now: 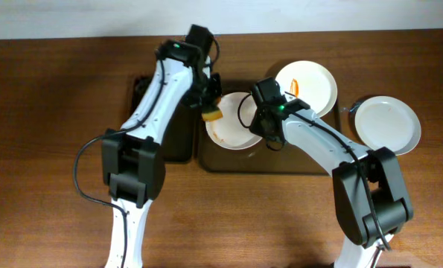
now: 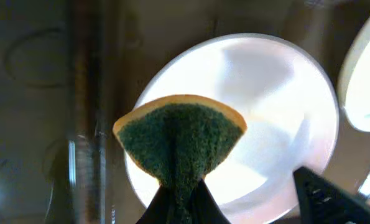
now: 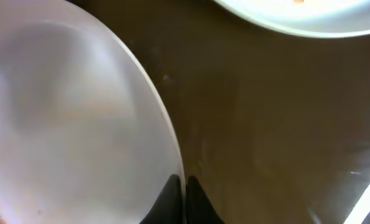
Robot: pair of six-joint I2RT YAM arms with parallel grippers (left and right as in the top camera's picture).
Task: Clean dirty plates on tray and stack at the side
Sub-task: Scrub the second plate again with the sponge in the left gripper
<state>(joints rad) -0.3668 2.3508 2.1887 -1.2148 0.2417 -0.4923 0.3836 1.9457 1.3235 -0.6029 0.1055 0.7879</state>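
Sponge betw. L fingers, over plate

Overhead, the right gripper hides the right rim of the dirty plate; in the left wrist view, the sponge runs off the frame's bottom edge.

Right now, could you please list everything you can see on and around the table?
table: one, brown wood
tray: one, dark, table centre
left tray: one, dark, left of tray
middle plate: one, white, on tray, rim in right claw
back plate: one, white with orange smear, tray's far right corner
right plate: one, white, on table right of tray
sponge: one, yellow and green, in left claw over middle plate's left edge
left claw: one, black, shut on sponge
right claw: one, black, shut on middle plate's rim
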